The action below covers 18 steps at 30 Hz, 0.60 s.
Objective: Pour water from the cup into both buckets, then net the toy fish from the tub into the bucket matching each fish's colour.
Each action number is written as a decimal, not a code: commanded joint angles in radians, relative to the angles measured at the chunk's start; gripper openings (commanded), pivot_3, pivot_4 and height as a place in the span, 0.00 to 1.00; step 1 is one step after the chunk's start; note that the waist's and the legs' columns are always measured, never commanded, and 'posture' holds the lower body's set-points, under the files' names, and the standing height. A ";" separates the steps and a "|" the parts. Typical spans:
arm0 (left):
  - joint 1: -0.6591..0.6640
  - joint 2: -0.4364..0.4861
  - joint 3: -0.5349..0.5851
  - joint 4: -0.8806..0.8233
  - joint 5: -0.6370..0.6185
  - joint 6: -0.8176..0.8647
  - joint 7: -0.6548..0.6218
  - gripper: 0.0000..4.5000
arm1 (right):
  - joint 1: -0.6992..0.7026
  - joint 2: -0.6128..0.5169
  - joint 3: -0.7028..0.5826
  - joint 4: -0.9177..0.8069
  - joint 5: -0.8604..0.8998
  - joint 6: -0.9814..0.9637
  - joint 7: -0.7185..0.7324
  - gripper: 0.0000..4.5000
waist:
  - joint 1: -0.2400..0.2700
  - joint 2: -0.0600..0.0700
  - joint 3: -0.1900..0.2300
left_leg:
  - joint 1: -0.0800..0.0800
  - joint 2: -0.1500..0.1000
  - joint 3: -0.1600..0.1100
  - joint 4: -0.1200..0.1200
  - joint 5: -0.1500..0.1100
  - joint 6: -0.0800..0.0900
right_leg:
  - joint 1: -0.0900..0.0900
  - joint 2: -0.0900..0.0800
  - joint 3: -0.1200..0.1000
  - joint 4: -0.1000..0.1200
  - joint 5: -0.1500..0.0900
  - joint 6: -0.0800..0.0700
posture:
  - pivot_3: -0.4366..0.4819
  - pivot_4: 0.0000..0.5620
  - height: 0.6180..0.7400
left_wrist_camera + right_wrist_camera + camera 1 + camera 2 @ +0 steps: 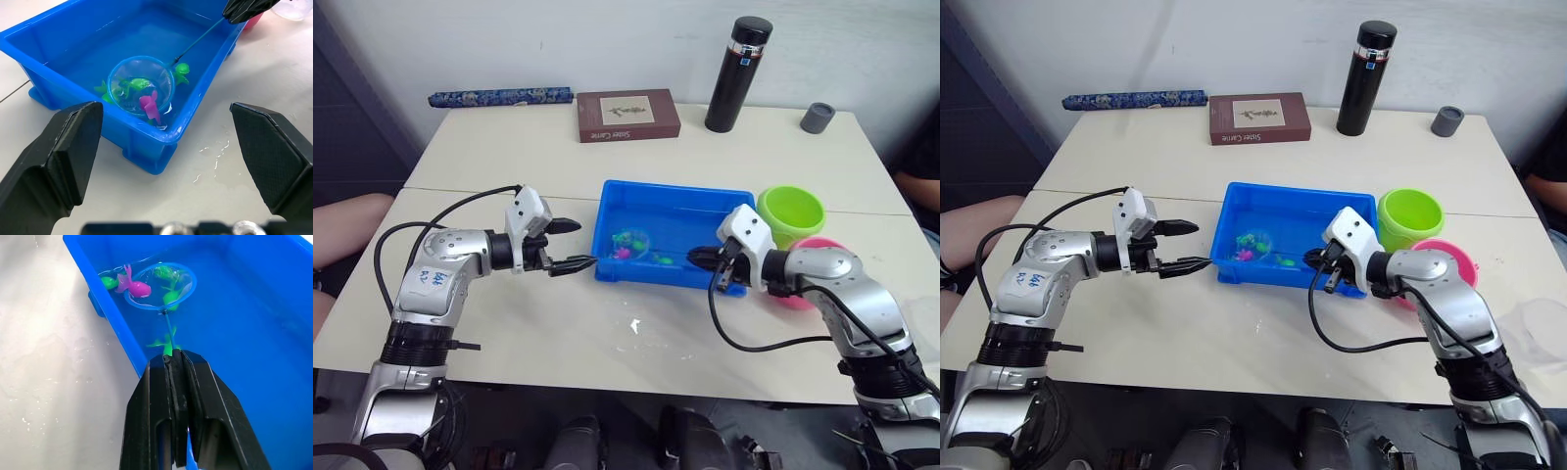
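Netting fish in the tub (675, 201) on the worktop (509, 157).
The right gripper (175, 363) is clamped on the net (161, 285) handle, hoop dipped among the toy fish (133, 287); the left gripper (570, 245) gapes empty just beside the tub's left wall.

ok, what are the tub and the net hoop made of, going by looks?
Tub: looks like glossy moulded plastic, bright blue, with a thick rolled rim and highlights on its walls. Net: thin blue rim, probably plastic, with a fine see-through mesh that the fish show through; the dark thin handle looks like wire, though that is uncertain.
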 commanded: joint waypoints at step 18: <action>-0.247 -0.174 -0.076 0.259 -0.015 -0.101 -0.133 0.99 | 0.262 -0.045 -0.579 -0.387 0.335 0.383 -0.186 0.00 | 0.009 0.000 0.000 | -0.002 -0.001 -0.001 0.000 0.000 0.000 | 0.000 0.000 -0.002 0.000 0.000 0.000 | 0.48 0.27 1.00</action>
